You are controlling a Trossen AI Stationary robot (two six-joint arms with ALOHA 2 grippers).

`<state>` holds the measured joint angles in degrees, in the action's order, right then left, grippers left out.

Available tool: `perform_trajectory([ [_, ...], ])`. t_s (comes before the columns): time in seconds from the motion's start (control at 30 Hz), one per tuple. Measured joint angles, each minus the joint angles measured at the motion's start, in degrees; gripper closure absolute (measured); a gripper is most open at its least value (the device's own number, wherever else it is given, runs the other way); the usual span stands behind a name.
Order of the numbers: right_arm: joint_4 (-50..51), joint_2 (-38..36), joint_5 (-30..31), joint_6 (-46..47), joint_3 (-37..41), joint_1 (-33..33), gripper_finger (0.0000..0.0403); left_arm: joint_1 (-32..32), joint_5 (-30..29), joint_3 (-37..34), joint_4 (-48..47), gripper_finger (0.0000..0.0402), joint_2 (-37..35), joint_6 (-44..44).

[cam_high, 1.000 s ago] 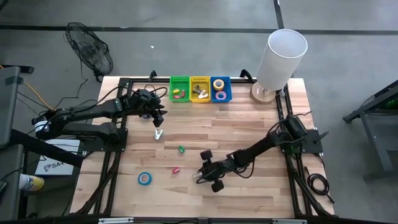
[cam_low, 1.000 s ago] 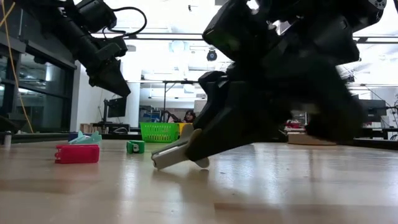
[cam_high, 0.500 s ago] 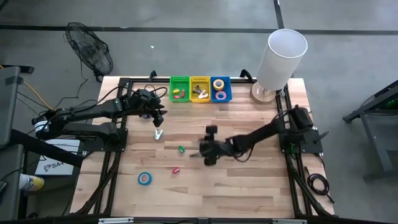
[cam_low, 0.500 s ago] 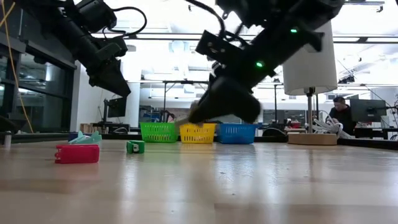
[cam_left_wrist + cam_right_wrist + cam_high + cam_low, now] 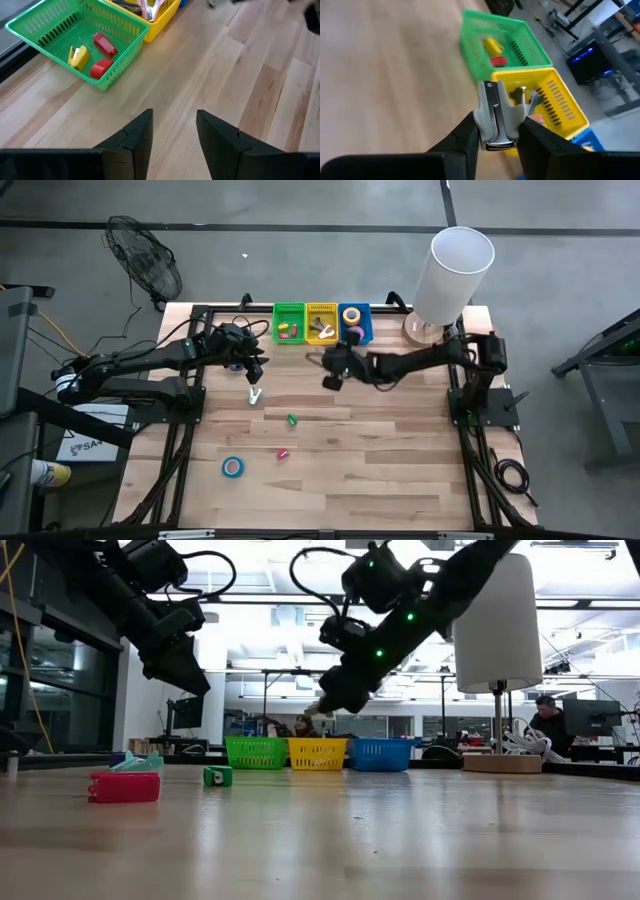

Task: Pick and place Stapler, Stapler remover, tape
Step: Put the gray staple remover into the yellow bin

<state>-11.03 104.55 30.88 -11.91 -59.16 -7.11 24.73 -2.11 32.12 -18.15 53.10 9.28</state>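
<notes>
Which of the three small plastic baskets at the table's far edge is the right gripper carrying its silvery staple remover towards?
The yellow basket, the middle one, already holding similar removers; the right gripper points at it.

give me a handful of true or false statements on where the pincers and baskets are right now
1. The right pincer holds a silvery staple remover. True.
2. The left pincer grips a red stapler. False: its fingers are apart with nothing between them.
3. The green basket holds small red and yellow staplers. True.
4. The yellow basket stands between the green basket and the blue basket. True.
5. The blue tape roll lies inside the green basket. False: it lies on the table's wood, near the front left.
6. The right pincer hovers over the front edge of the table. False: it is near the baskets at the back.
</notes>
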Motion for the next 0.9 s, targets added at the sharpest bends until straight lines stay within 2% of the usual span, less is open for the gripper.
perform_trajectory([
  [0.13, -3.3, 0.0, -7.4, 2.2, 0.0, -5.6, 0.0304, 0.0, 0.0, 0.0, 0.0, 0.0252, 0.0, 0.0],
  [0.33, -9.6, 0.0, -16.5, 14.1, 0.0, -13.0, 0.0304, 0.0, 0.0, 0.0, 0.0, 0.0252, 0.0, 0.0],
  [0.6, -10.5, 0.1, -27.7, 27.9, 0.0, -20.6, 0.0304, 0.0, 0.0, 0.0, 0.0, 0.0252, 0.0, 0.0],
  [0.73, -10.5, 0.1, -31.1, 29.0, 0.0, -22.0, 0.0304, 0.0, 0.0, 0.0, 0.2, 0.0252, 0.0, 0.0],
  [0.9, -10.7, 1.1, -32.1, 28.8, 0.0, -22.2, 0.0304, 0.0, 0.0, 0.0, 0.8, 0.0252, 0.0, 0.0],
])
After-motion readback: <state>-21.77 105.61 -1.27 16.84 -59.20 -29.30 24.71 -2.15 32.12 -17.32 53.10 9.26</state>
